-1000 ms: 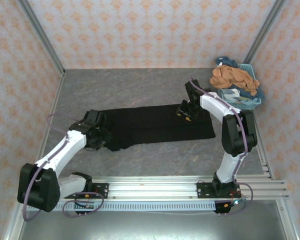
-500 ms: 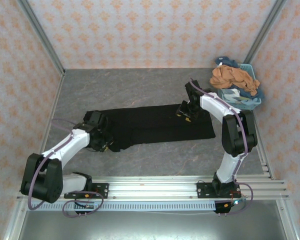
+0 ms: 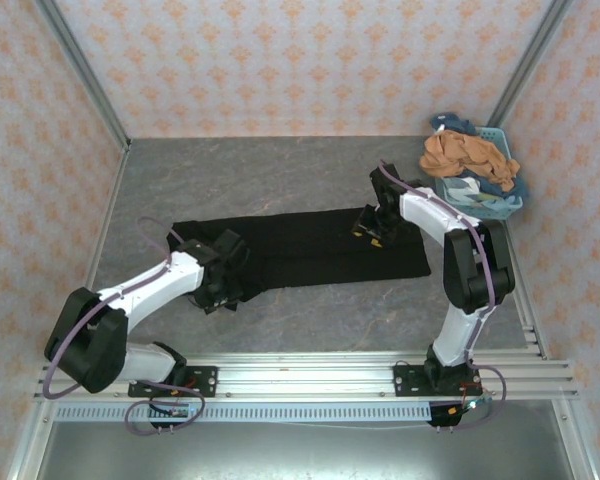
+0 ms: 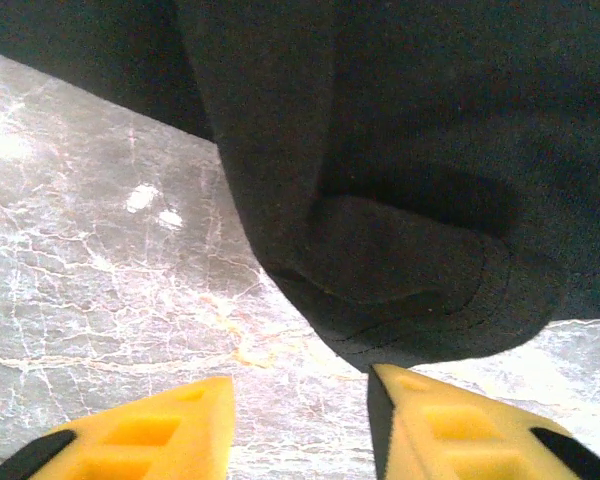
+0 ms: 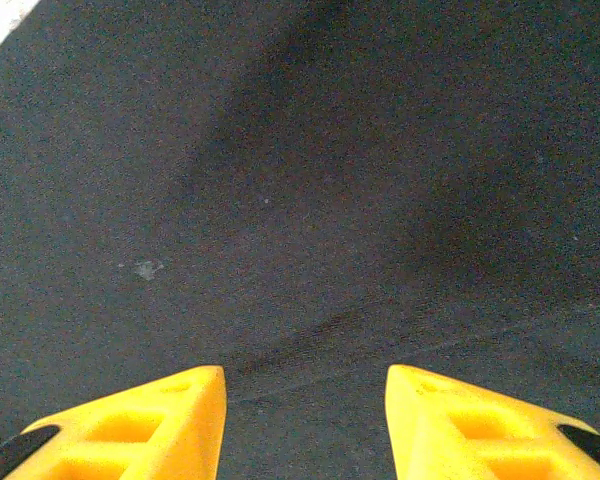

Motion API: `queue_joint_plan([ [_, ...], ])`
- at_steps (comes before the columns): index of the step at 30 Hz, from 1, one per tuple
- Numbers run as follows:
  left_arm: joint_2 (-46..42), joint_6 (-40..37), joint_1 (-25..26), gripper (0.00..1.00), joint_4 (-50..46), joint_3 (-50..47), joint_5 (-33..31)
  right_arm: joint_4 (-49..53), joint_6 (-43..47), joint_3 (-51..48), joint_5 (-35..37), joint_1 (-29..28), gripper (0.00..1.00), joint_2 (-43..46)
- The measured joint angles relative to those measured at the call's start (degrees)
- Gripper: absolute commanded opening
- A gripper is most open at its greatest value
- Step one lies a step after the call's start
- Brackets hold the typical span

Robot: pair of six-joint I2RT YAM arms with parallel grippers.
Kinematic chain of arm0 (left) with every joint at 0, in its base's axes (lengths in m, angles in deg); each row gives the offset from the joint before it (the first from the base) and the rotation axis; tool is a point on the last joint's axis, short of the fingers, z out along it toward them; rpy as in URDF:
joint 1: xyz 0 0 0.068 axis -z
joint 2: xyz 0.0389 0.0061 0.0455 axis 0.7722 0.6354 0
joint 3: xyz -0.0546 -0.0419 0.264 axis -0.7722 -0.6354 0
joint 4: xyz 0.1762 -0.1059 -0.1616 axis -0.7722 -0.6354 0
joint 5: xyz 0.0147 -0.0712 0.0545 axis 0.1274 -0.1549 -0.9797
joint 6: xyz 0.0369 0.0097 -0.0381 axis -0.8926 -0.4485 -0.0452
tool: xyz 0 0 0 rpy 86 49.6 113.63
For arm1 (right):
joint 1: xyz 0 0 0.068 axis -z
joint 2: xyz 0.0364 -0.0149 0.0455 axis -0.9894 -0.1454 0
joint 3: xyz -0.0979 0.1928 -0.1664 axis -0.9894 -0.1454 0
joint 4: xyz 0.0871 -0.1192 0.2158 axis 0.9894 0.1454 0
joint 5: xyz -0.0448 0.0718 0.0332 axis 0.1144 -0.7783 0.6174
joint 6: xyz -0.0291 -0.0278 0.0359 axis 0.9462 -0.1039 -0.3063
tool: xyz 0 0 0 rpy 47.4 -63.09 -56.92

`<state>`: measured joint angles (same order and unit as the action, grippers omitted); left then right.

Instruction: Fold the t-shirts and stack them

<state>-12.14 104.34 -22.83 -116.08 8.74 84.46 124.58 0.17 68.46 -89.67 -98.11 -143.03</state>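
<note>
A black t-shirt (image 3: pixel 310 250) lies folded into a long band across the middle of the table. Its rounded sleeve end (image 4: pixel 410 290) hangs toward the near edge. My left gripper (image 3: pixel 223 285) sits at the band's near left corner; in the left wrist view (image 4: pixel 300 425) it is open over bare table, its right fingertip (image 4: pixel 420 400) just touching the sleeve hem. My right gripper (image 3: pixel 372 226) hovers over the band's right part, and in the right wrist view (image 5: pixel 305 420) it stands open above flat black cloth (image 5: pixel 310 200). A rust-orange tee (image 3: pixel 463 153) and blue cloth (image 3: pixel 507 184) lie in the basket.
A pale blue lattice basket (image 3: pixel 485 205) stands at the back right corner, against the right wall. Grey marbled tabletop (image 3: pixel 270 180) stretches behind the shirt and in front of it (image 3: pixel 330 310). A metal rail (image 3: pixel 310 375) runs along the near edge.
My left gripper has moved a little toward the near edge, staying at the shirt's left end. The right arm has stayed put.
</note>
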Motion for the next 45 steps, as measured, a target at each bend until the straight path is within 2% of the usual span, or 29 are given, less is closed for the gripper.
queue_joint_plan([
  [8,8.5,-3.3,4.4,0.44,0.8,2.4,-0.1,0.0,0.0,0.0,-0.2,0.0,0.47,0.0],
  [15,12.9,-5.3,4.7,0.32,1.6,3.8,-1.4,-0.1,0.0,-0.3,-0.6,0.0,0.46,0.0],
  [17,13.7,-5.9,5.0,0.23,1.6,4.4,-1.6,-0.1,0.0,-0.5,-0.6,0.0,0.46,0.0],
  [19,14.2,-6.1,5.4,0.05,1.7,4.9,-1.6,-0.1,0.0,-0.7,-0.6,0.0,0.46,0.0],
  [20,14.3,-6.1,5.5,0.0,1.9,5.0,-1.6,-0.1,0.0,-0.7,-0.6,0.0,0.46,0.0],
  [25,12.8,-6.2,5.2,0.0,-0.8,5.1,-6.8,-0.4,0.0,-0.8,-0.6,0.0,0.46,0.0],
  [37,1.2,-3.7,5.0,0.0,-17.0,5.2,-15.7,-0.4,-0.7,-0.7,-0.6,0.0,0.44,0.0],
  [45,-4.2,-2.6,5.0,0.0,-18.9,5.1,-14.9,-0.3,-0.6,-0.7,0.5,0.0,0.44,-0.5],
])
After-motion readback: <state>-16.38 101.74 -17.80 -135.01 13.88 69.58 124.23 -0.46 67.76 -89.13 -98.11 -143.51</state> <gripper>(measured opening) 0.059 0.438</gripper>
